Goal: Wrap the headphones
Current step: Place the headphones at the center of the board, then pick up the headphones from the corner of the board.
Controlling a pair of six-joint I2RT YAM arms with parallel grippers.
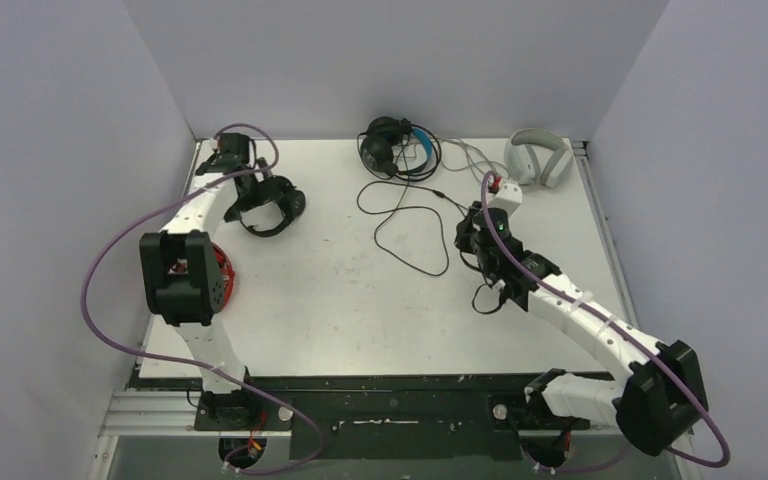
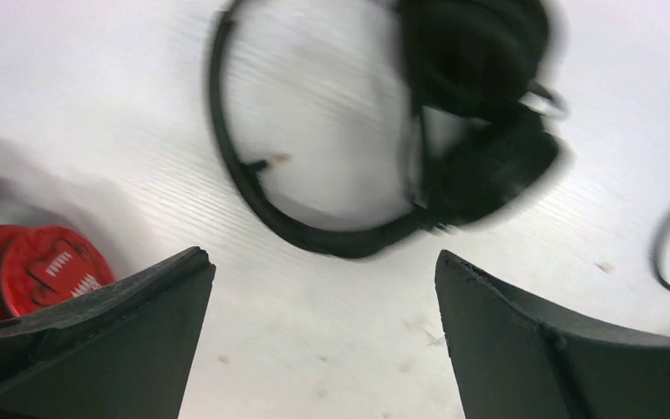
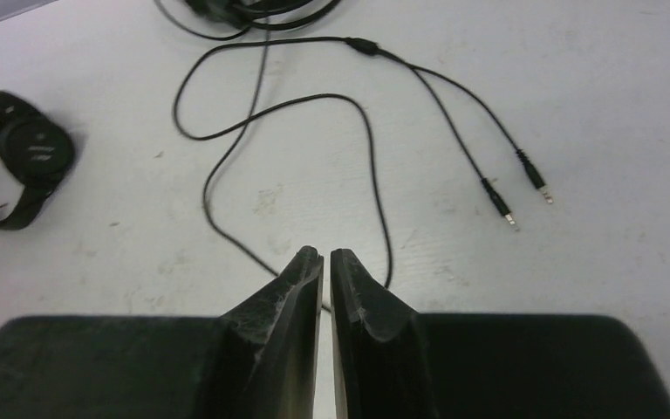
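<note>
Four headsets lie spread on the white table (image 1: 340, 310), and judging by the loose wire in view the wrapping is far from done. Nearest the arm bases, the red-and-black headset (image 1: 224, 272) sits at the left edge, largely hidden under the elbow of the left arm (image 1: 180, 275), apparently parked out of the working area. A little farther in on the right, the right gripper (image 3: 326, 255) slants forward over the table with its fingers drawn almost together. Only a thin slit shows between them, with nothing visible in it. A black cable (image 3: 363, 44) loops past just beside the tips, so the gripper seems placed to gather it, though whether it touches the wire cannot be told. That cable splits into two plugs (image 3: 499, 199) lying free, and it seems to run back to a far headset. Farther on the left, the left gripper (image 2: 320, 262) hangs over the small all-black headset (image 2: 480, 166) with its fingers spread wide and empty, a stance that suits lining up for a grasp; blur hides how its wire lies. At the far edge rest the black-and-blue headset (image 1: 392, 145), its cable trailing forward, and the white-grey headset (image 1: 538, 158) toward the right corner, well apart from both grippers.
</note>
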